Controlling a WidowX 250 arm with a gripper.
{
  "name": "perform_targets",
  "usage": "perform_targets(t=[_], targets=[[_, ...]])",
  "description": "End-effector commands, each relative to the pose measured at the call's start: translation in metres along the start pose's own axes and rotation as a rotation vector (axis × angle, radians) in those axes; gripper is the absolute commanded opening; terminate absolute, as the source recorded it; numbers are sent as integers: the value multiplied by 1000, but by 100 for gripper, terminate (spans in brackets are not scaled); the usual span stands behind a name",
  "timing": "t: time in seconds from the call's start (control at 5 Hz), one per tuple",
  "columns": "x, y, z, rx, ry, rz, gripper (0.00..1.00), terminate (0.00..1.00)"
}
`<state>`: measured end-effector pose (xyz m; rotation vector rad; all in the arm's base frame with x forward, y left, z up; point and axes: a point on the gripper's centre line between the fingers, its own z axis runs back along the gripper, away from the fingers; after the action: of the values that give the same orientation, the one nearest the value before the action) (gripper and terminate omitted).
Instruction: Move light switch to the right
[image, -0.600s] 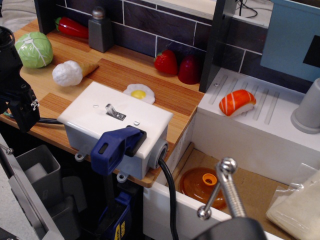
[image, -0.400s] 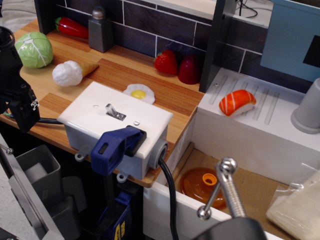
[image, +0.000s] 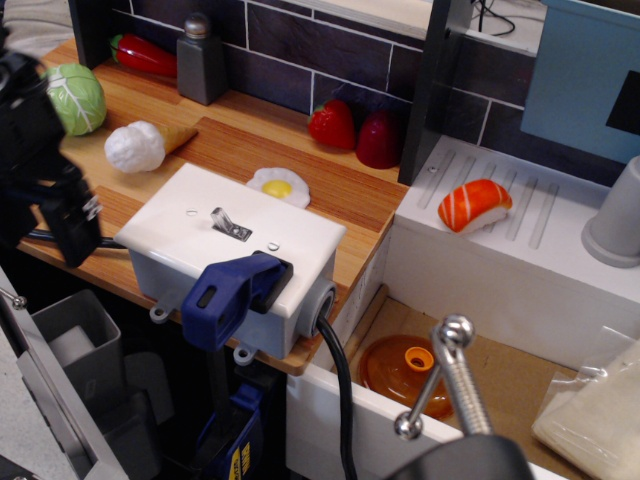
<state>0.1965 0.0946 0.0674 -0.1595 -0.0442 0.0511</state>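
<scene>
While the lever leans toward the upper left of the frame, the parts read as follows.

Light switch (image: 226, 222): small silver-grey metal toggle on a tiny plate, left of frame centre, on top of the white box (image: 290, 250).
Gripper (image: 62, 205): dark and blurred at the left edge, well apart from the toggle; whether its jaws are wide or narrow cannot be told.
Blue clamp handle (image: 228, 292): grips the box's front edge, likely pinning it to the wooden counter (image: 330, 180).
Handling, as a judgement: the lever looks rigid, smooth and slippery, sprung to snap over; it needs no grasp.
Contact point, as a judgement: press a fingertip on the lever's left flank near its tip and push rightward.
Risk: the tip may slide off.
</scene>
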Motion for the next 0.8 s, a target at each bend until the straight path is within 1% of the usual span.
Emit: perform_targets(t=[0.0, 0.4, 0.6], targets=[[21, -25, 33, -59, -87, 10, 100, 0], [40, -62, 17, -68, -94, 46, 100, 0], [48, -76, 9, -64, -67, 61, 100, 0]])
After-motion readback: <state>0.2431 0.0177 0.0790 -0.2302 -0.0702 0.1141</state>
